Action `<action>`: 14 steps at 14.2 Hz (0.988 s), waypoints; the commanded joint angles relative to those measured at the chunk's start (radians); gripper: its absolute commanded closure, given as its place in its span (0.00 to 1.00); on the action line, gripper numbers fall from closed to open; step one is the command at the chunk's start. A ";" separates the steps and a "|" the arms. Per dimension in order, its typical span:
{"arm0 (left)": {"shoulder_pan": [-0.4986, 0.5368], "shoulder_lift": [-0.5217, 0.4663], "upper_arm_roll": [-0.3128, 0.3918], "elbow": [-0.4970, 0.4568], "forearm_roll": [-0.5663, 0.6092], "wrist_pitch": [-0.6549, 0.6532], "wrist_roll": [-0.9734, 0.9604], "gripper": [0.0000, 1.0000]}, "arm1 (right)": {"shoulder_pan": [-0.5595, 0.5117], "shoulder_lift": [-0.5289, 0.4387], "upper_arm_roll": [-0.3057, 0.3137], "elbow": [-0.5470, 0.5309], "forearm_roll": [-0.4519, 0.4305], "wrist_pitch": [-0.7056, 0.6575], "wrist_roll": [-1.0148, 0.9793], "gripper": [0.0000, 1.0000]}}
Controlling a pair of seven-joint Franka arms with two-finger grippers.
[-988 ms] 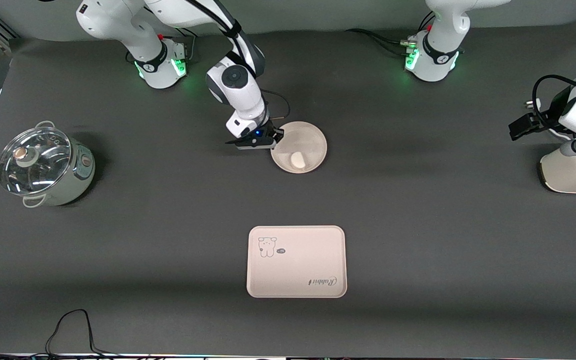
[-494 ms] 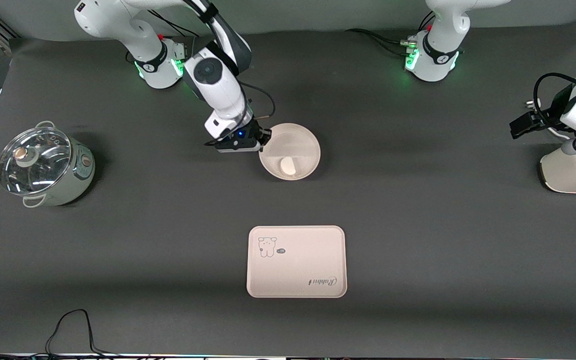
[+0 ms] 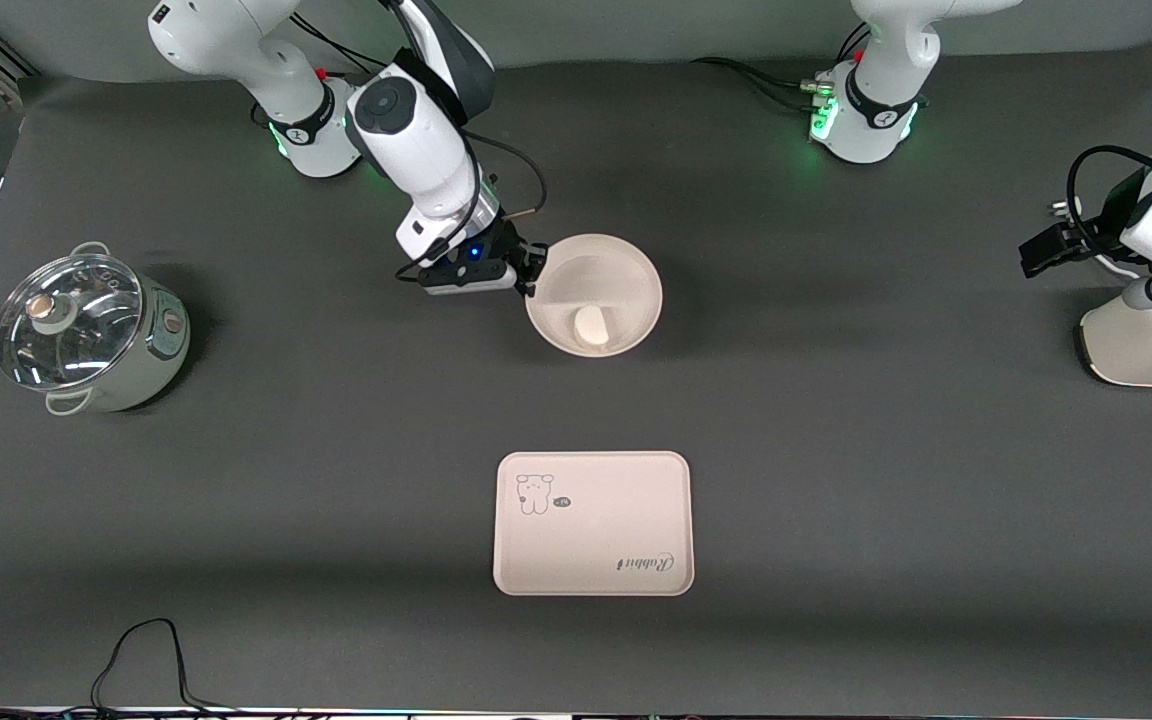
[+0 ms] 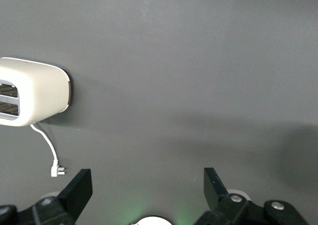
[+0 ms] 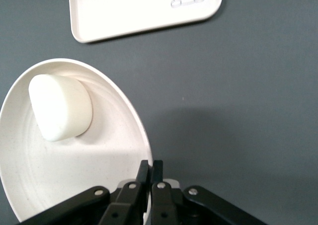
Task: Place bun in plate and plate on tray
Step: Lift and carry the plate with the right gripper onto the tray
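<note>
Right pincer grips the rim of the plate, bun inside, tilted off the worktop far from the tray, so next comes a level carry nearer; left pincer waits, parted.

The tray, in the lower middle of the front view, carries the script word "Rabbit" near its lower right corner, printed upside down as the view shows it. A small dark oval label sits beside the cartoon animal drawing at the tray's upper left corner, its lettering too small to read. In the right wrist view only the drawing's lower part shows at the top edge, with no lettering. Nothing else in any view bears readable text
</note>
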 commanded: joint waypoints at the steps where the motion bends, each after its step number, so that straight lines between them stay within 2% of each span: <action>1: 0.002 -0.017 -0.004 0.009 -0.001 -0.021 0.005 0.00 | -0.052 0.123 0.003 0.165 0.034 -0.044 -0.063 0.99; 3: 0.002 -0.017 -0.005 0.010 -0.001 -0.021 0.003 0.00 | -0.099 0.220 0.003 0.293 0.057 -0.060 -0.083 0.99; 6: 0.002 -0.017 -0.005 0.010 -0.001 -0.030 0.003 0.00 | -0.158 0.393 0.000 0.539 0.138 -0.118 -0.158 0.99; 11: 0.002 -0.017 -0.007 0.010 -0.001 -0.033 0.003 0.00 | -0.221 0.671 -0.004 0.949 0.137 -0.245 -0.177 1.00; 12: 0.002 -0.017 -0.007 0.010 -0.001 -0.033 0.003 0.00 | -0.232 0.715 -0.005 1.017 0.137 -0.255 -0.175 1.00; 14: 0.002 -0.017 -0.007 0.010 0.001 -0.034 0.003 0.00 | -0.239 0.766 -0.004 1.048 0.138 -0.244 -0.169 1.00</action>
